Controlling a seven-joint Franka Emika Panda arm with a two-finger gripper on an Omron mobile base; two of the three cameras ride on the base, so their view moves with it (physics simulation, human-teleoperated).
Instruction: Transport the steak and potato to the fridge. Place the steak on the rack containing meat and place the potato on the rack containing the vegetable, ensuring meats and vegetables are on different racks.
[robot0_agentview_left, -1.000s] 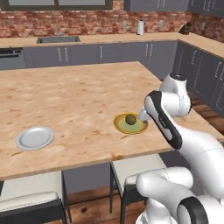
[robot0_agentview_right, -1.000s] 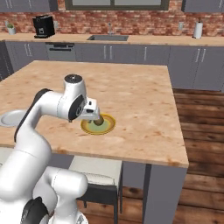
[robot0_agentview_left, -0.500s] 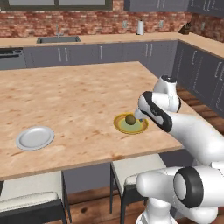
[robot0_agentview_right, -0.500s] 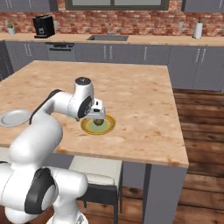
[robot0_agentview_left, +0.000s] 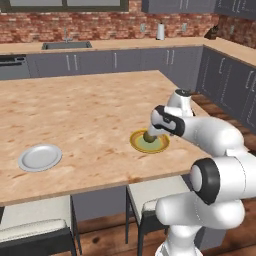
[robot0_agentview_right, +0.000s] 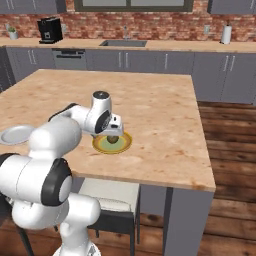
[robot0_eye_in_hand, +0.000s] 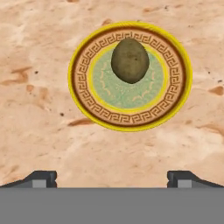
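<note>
Potato (robot0_eye_in_hand: 130, 60): olive-brown oval lump, lying on yellow-rimmed plate (robot0_eye_in_hand: 78, 78), off-centre in pale green middle of plate, toward edge farther from finger tips in hand view. Seen also in left base view (robot0_agentview_left: 149, 134) and right base view (robot0_agentview_right: 113, 139), partly behind hand.

Plate: round, yellow rim, brown key-pattern band, pale green centre; resting flat on wooden counter (robot0_agentview_left: 85, 110), near front edge.

Gripper (robot0_eye_in_hand: 112, 177): jaws spread wide, nothing between them; two dark finger tips (robot0_eye_in_hand: 41, 177) at bottom of hand view, well apart, above bare counter just short of plate. Not touching potato. In base views, hand hanging close over plate.

Grey plate (robot0_agentview_left: 40, 157): round, plain, on same counter, well apart from patterned plate.

Stool (robot0_agentview_left: 155, 197): pale seat, tucked under counter edge.

Sink (robot0_agentview_left: 67, 45): set in back counter, against brick wall.
</note>
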